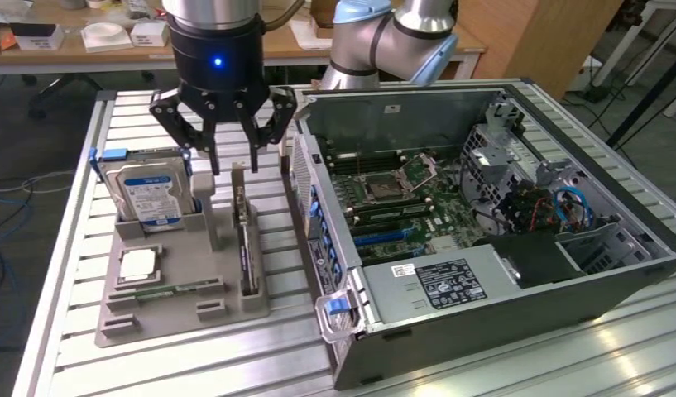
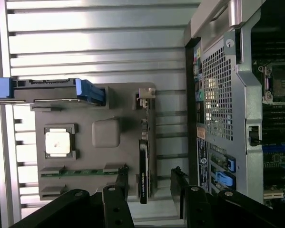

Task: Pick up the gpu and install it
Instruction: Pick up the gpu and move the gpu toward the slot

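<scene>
We see the gripper (image 1: 236, 155) hanging, jaws wide, over the middle of the graphics card (image 1: 246, 240), which stands on edge in the gray tray (image 1: 172, 318) on the exterior view's left of the computer case (image 1: 515, 322); we judge that a grip too near one end could tilt or jam it.

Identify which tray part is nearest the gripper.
The gpu, the dark card standing on edge nearest the case; hard drive, processor and memory stick sit farther away.
</scene>
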### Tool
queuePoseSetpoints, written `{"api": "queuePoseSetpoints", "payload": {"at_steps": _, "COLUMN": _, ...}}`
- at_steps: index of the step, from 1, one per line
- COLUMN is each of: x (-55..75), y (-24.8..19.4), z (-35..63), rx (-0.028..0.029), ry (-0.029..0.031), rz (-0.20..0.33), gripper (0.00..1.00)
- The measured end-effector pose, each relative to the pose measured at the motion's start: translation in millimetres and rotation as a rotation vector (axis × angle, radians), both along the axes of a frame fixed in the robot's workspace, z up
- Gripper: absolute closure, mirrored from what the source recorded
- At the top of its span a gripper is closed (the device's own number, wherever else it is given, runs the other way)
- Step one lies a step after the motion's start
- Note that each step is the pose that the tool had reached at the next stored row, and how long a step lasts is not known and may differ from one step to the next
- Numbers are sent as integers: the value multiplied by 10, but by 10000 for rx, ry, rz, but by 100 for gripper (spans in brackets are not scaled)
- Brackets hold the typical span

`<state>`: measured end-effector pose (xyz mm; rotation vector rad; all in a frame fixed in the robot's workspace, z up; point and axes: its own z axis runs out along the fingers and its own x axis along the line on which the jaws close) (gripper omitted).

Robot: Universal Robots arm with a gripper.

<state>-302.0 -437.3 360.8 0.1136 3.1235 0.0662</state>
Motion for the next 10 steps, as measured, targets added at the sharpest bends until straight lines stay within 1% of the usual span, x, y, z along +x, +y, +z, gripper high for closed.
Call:
{"api": "queuePoseSetpoints", "payload": {"at_steps": 5, "x": -1, "y": -75, "z": -48, "rx": -1, "ry": 2, "rz": -2, "gripper": 51}}
{"api": "queuePoseSetpoints", "payload": {"at_steps": 10, "x": 0, "y": -171, "z": -93, "rx": 0, "ry": 1, "rz": 0, "gripper": 51}}
